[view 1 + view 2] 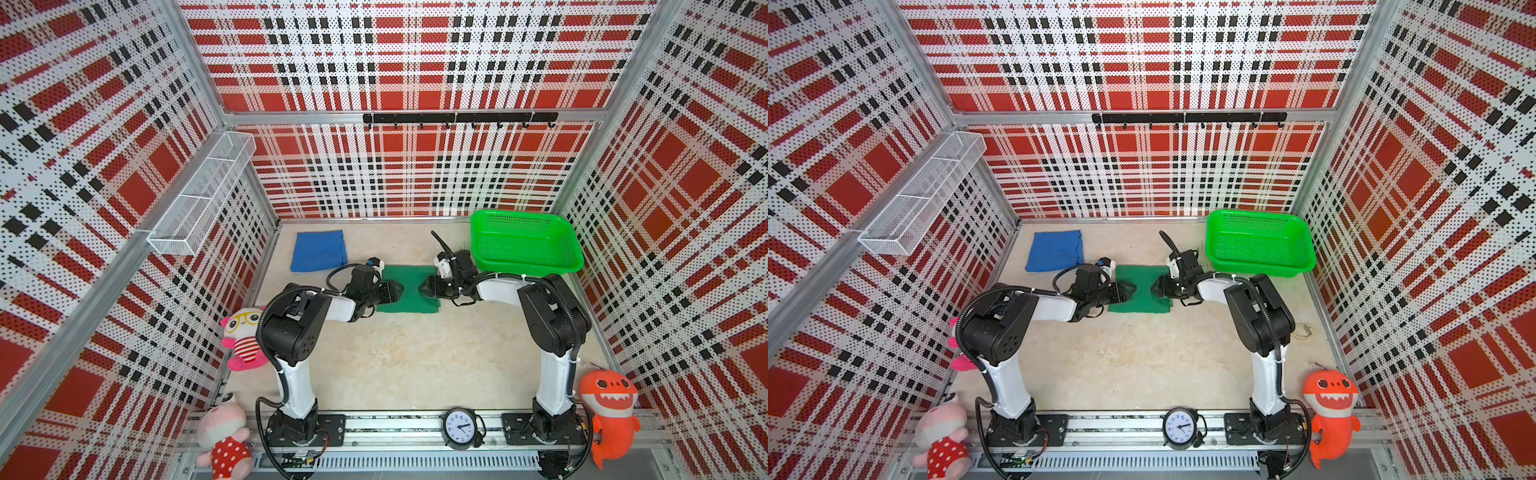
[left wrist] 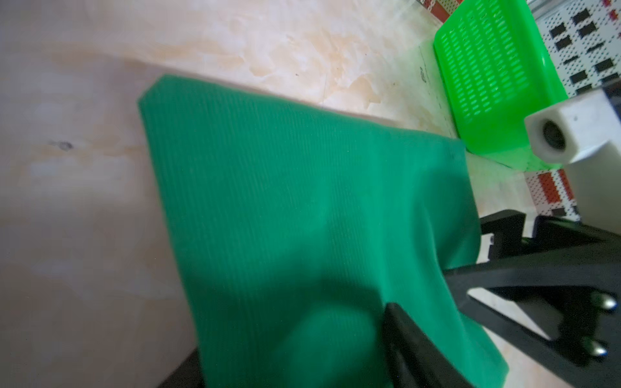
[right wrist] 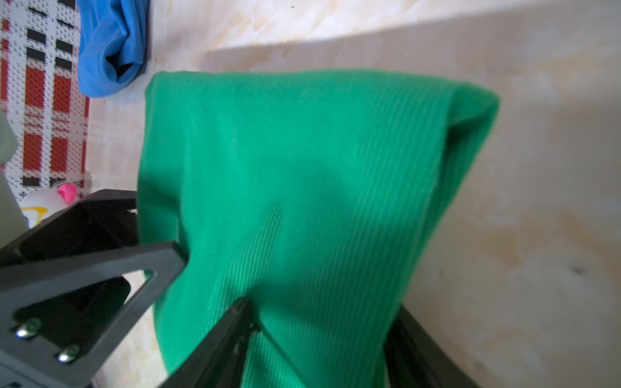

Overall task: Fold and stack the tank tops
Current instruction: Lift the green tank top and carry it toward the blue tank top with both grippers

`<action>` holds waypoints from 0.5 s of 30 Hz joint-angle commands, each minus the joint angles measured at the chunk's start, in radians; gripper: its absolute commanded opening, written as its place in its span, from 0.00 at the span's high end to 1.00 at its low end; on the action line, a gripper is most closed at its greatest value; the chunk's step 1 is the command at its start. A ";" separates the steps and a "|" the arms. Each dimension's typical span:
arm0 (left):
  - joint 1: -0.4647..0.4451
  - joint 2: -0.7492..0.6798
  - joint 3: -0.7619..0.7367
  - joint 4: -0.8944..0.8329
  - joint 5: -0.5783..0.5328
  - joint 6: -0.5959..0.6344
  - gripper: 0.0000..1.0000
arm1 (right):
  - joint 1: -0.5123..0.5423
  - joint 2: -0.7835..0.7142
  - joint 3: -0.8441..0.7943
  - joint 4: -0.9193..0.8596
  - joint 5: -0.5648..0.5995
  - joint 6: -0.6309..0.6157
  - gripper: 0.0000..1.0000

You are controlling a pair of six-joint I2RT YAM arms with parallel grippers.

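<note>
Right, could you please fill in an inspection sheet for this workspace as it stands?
Surface: beige, mottled table.
Job's things: blue tank top folded at the far left; green tank top folded mid-table.
Clutter: green basket, empty, far right; clock and plush toys around the near edge.
Grippers: left gripper and right gripper straddle opposite edges of the green tank top; they are closing but do not clamp it yet.
Cables: black cables loop along both arms.
Surroundings: plaid perforated walls, wire shelf, hook rail.
</note>
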 commanded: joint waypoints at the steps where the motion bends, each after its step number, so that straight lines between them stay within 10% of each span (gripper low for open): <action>1: -0.014 0.041 -0.035 -0.159 0.026 -0.057 0.55 | 0.014 0.050 -0.001 -0.032 -0.005 0.003 0.53; 7: -0.006 -0.041 0.034 -0.215 0.020 -0.039 0.98 | 0.016 0.049 0.027 0.005 -0.056 0.002 0.75; 15: 0.039 -0.081 0.181 -0.351 0.027 0.024 1.00 | 0.018 0.038 0.079 0.041 -0.084 0.004 1.00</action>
